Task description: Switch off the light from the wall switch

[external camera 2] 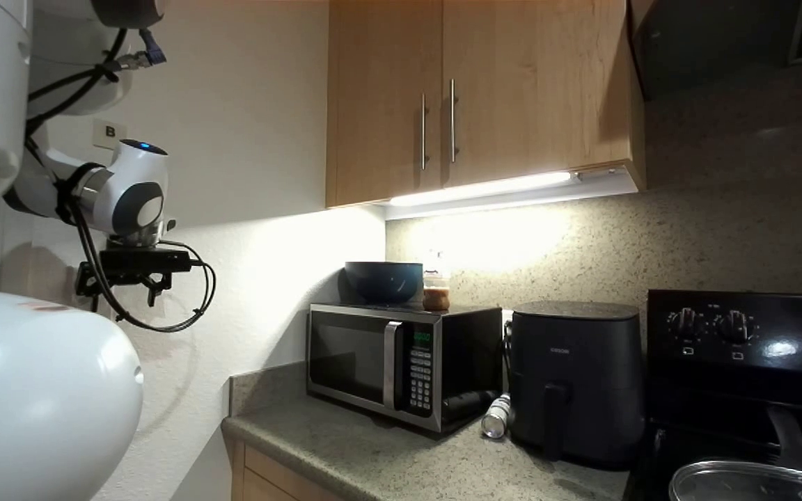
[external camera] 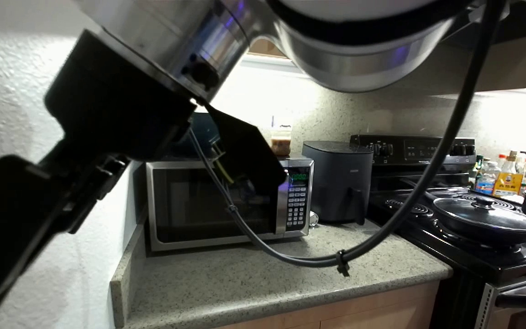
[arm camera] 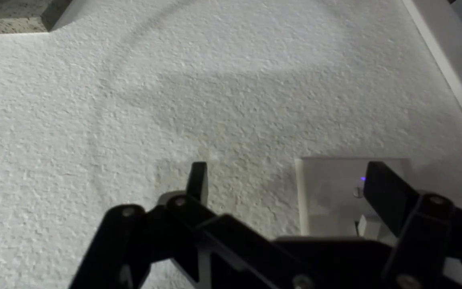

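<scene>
The pale plate [external camera 2: 108, 134] on the wall [external camera 2: 248, 125] reads "B".

The arm [external camera 2: 105, 205] bends — its gripper [arm camera: 286, 172] spread, fingers [arm camera: 387, 194] well apart.

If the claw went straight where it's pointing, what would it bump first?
Probably the wall, which fills most of the wrist view beyond the claw. One finger overlaps the switch plate there, so it might touch that first; depth is unclear.
</scene>
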### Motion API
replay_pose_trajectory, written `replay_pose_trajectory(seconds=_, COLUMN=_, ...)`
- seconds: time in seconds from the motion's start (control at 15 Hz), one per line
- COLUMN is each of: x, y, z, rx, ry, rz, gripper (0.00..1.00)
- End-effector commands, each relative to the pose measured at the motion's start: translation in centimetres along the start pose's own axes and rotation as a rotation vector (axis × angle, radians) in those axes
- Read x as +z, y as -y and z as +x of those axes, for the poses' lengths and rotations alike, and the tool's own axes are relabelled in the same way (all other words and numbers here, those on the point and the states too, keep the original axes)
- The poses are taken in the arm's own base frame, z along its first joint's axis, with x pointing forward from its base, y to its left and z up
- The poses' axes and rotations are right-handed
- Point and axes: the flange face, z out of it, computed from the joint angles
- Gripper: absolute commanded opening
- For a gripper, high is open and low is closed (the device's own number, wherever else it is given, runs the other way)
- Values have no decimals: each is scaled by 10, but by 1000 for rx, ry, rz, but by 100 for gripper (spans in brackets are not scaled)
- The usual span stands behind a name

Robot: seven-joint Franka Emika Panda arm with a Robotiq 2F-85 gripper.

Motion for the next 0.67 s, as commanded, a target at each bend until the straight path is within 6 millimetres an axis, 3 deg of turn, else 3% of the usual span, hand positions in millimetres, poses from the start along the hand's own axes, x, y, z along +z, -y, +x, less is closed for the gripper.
replay_pose_trajectory(seconds=0.0, x=8, y=3, z=11, rx=-64, ry=-40, rz=61, gripper=100)
replay_pose_trajectory(seconds=0.6, x=5, y=-9, z=6, rx=-86, ry=-56, rz=20, gripper=100)
